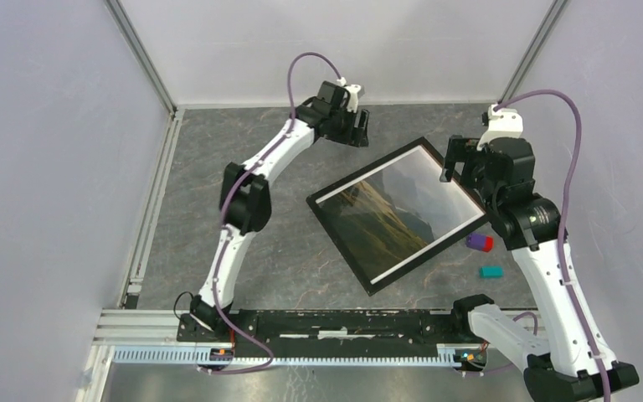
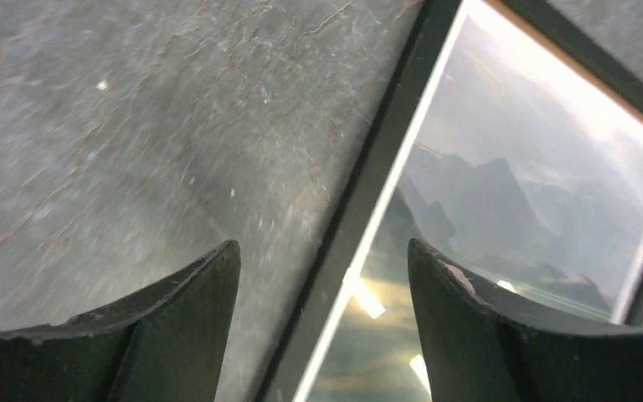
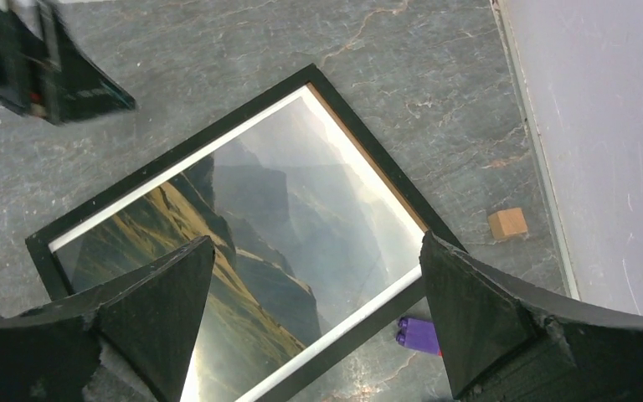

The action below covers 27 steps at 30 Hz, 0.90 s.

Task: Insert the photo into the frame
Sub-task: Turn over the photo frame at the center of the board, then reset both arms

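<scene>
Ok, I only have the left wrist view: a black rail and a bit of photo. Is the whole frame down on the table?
Observer: Yes. The top view shows the frame lying on the table, black side up, the photo showing inside it.
Operator: And the right arm?
Observer: The right gripper hangs open above the frame's right part, holding nothing.
Operator: Anything loose nearby?
Observer: A purple piece and a teal block lie on the table right of the frame.

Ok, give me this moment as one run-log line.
frame: flat on table, black front up | photo: inside frame, image up | left tool: open, empty, over table behind frame | right tool: open, empty, above photo
</scene>
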Available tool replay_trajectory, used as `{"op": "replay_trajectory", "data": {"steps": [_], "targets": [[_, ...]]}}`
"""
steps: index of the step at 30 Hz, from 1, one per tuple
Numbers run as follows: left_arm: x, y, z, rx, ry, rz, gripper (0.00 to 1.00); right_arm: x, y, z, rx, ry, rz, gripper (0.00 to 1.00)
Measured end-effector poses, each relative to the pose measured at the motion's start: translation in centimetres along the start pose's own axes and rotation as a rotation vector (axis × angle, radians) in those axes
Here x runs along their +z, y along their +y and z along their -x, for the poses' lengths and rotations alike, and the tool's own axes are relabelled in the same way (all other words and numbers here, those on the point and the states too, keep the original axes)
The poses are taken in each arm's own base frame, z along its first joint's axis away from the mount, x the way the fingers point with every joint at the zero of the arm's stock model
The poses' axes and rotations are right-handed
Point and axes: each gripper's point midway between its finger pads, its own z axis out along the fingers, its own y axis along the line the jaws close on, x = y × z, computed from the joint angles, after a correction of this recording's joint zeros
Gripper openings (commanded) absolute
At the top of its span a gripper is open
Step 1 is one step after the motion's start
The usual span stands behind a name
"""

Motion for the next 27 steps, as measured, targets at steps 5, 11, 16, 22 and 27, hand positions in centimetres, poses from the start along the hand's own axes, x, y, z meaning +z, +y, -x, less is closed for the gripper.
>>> {"op": "replay_trajectory", "data": {"steps": [5, 11, 16, 22, 27], "targets": [[-10.3, -3.0, 3.6, -0.027, -0.11, -0.001, 0.97, -1.1, 0.4, -0.4, -0.033, 0.01, 0.049, 0.98], [-28.1, -9.2, 7.8, -0.013, -0.411, -0.084, 1.0, -3.5, 0.6, 0.2, -0.069, -0.036, 0.118, 0.98], [-40.0, -12.4, 8.2, 0.042, -0.618, -0.124, 1.0, -6.6, 0.5, 2.5, -0.082, -0.131, 0.158, 0.98], [-48.0, -12.8, 4.6, 0.053, -0.737, -0.086, 1.0, -11.1, -0.5, 5.7, -0.061, -0.281, 0.168, 0.98], [-54.2, -11.8, 2.3, 0.05, -0.88, 0.001, 1.0, -14.4, -1.3, 7.7, -0.038, -0.395, 0.178, 0.98]]}}
